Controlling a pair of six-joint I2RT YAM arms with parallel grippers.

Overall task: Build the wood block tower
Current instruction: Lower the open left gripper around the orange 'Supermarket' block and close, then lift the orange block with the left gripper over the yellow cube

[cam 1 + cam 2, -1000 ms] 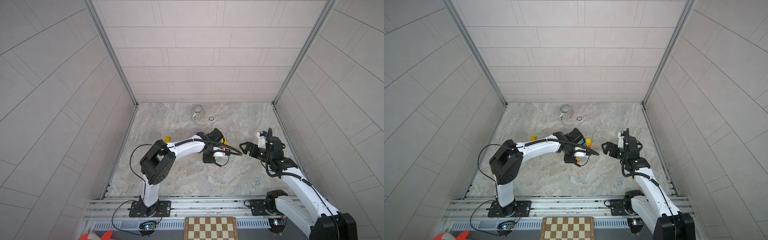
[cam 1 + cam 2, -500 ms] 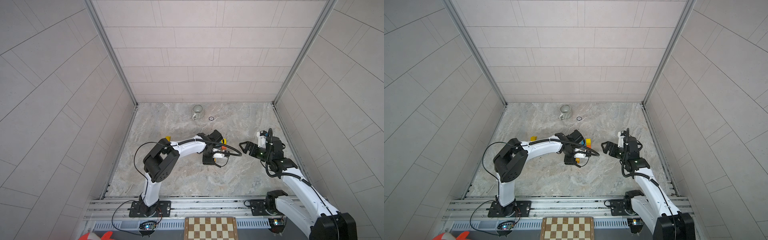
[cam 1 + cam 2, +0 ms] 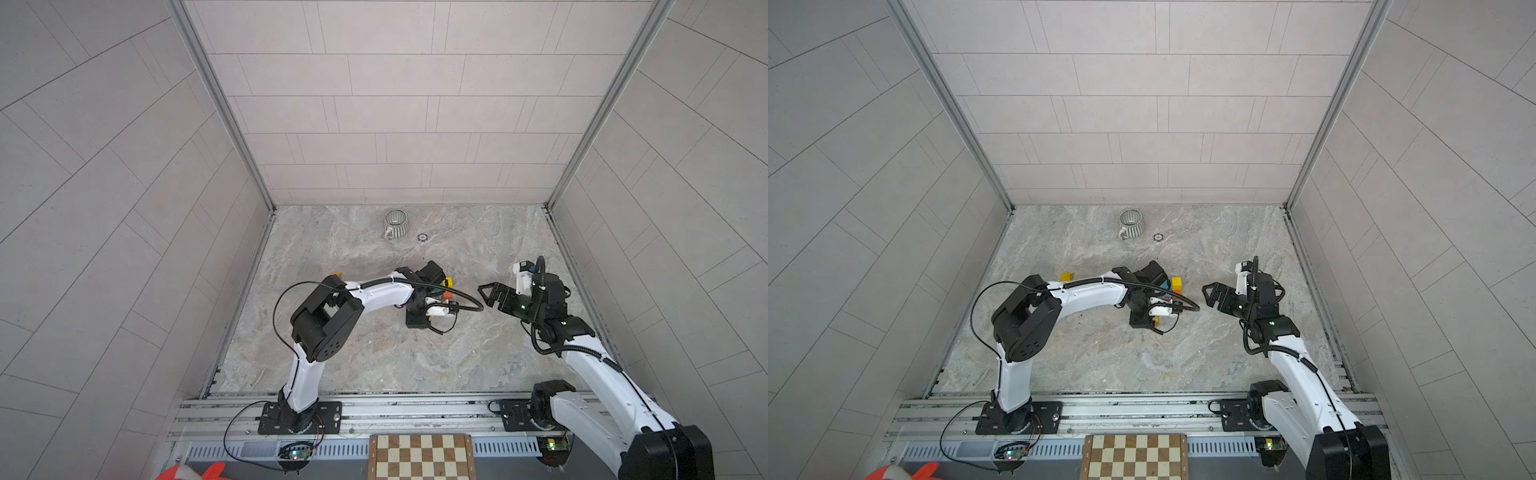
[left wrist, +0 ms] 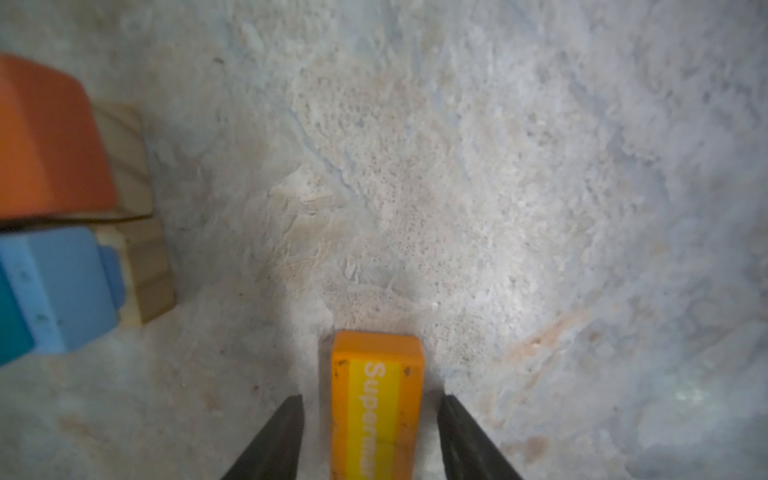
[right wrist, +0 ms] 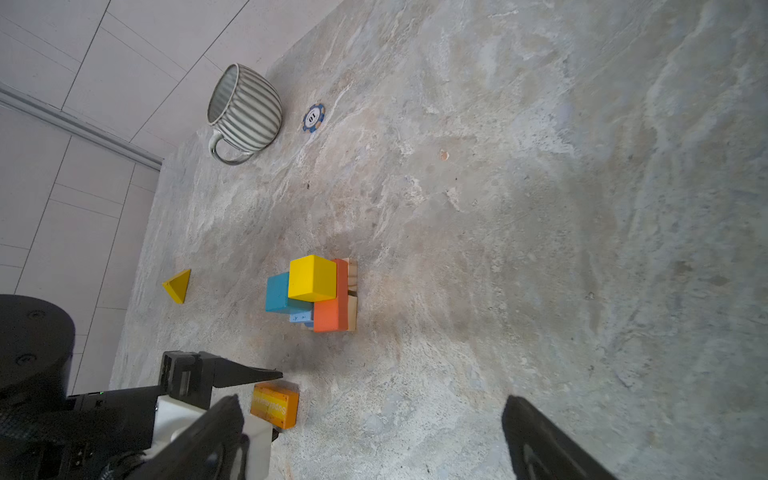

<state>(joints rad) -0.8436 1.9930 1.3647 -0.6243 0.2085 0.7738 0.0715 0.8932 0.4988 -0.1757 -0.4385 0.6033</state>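
Wood block tower (image 5: 316,291), near left tool (image 4: 370,401)

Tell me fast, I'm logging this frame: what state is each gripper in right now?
Left gripper: open, jaws astride the orange block, a gap on each side, not gripping.
Right gripper: open wide, empty.

Cup: we saw a grey ribbed cup (image 3: 395,224) standing upright near the back wall, its handle turned toward the front.
Chip: a blue-and-white poker chip (image 5: 313,117) lay flat just beside the cup, apart from it.
Worktop: we found the worktop (image 3: 374,357) marbled grey.
Chessboard: a brown-and-cream chessboard (image 3: 1136,457) lay in front of the metal rail (image 3: 1142,409).
Walls: pale tiled walls (image 3: 395,104) enclosed three sides.
Front-left edge: an orange-red and white object (image 3: 191,473) showed; we could not identify it.
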